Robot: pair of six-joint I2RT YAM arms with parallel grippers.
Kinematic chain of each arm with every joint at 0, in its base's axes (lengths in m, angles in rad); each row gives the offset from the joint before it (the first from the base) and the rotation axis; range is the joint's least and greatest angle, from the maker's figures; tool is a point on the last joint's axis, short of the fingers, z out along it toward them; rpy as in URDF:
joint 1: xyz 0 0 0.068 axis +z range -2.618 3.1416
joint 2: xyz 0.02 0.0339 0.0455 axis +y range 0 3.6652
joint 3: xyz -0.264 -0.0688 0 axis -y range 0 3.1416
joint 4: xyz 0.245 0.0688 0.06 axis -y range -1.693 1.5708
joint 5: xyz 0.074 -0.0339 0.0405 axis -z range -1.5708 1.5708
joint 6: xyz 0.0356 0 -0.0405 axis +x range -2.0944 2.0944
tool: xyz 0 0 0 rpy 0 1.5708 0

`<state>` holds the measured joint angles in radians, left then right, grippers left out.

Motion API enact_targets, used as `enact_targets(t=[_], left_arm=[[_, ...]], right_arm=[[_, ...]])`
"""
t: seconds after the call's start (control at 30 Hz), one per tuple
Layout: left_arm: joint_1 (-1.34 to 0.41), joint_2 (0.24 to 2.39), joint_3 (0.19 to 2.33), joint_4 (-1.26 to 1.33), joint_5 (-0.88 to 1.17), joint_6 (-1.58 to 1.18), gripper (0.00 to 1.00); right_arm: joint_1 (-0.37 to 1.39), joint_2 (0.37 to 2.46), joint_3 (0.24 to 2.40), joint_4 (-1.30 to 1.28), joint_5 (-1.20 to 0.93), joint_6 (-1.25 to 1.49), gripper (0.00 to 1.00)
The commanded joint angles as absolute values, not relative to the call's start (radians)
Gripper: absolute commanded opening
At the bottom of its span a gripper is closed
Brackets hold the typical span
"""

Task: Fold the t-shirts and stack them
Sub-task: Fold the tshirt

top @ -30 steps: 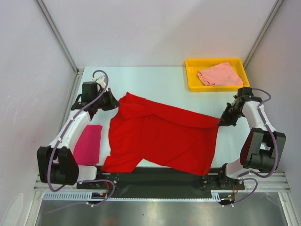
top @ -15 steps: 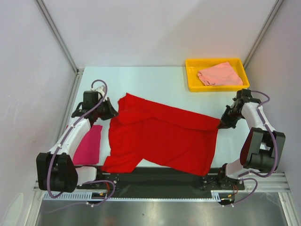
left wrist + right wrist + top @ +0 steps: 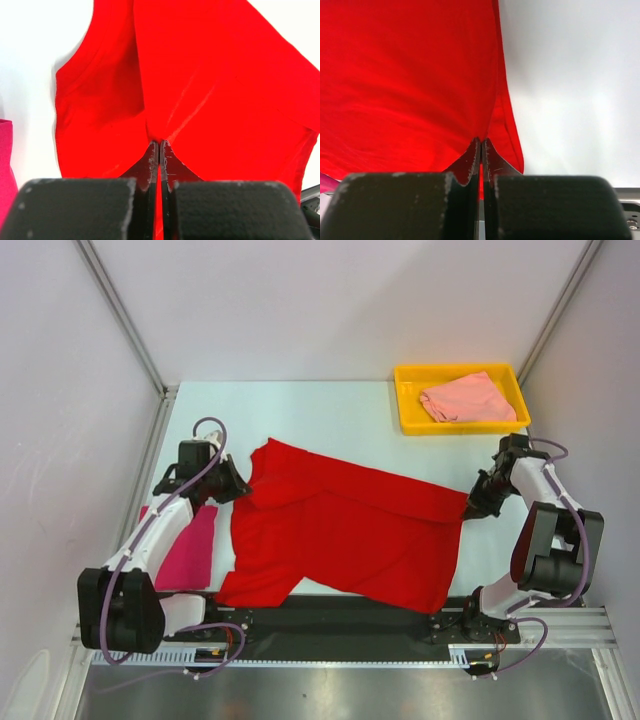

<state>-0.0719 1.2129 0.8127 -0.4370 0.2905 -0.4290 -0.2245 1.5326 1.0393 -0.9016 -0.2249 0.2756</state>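
Note:
The bright red t-shirt (image 3: 340,530) lies spread across the table's middle, its top part folded over. My left gripper (image 3: 240,485) is shut on the shirt's left edge; in the left wrist view (image 3: 159,145) cloth sits between the closed jaws. My right gripper (image 3: 467,506) is shut on the shirt's right corner, as the right wrist view (image 3: 481,141) shows. The magenta pink t-shirt (image 3: 187,545) lies folded at the left, under my left arm. The pale salmon t-shirt (image 3: 462,397) lies in the yellow tray (image 3: 408,420).
The yellow tray stands at the back right corner. White walls enclose the table on three sides. The black base rail (image 3: 340,615) runs along the near edge, with the red shirt's hem hanging over it.
My left gripper has drawn toward the near edge with the red shirt's edge. My right gripper has shifted a little nearer, still holding the corner.

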Motion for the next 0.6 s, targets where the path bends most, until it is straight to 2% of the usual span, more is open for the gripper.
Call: enact_targets(t=[0.0, 0.57], left_arm=[[-0.064, 1.164, 0.805, -0.434, 0.282, -0.453, 0.0], [-0.066, 1.098, 0.723, -0.45, 0.304, -0.5, 0.0]], right_arm=[[-0.222, 1.551, 1.034, -0.888, -0.202, 0.268, 0.0], [-0.201, 1.617, 1.049, -0.876, -0.192, 0.273, 0.0]])
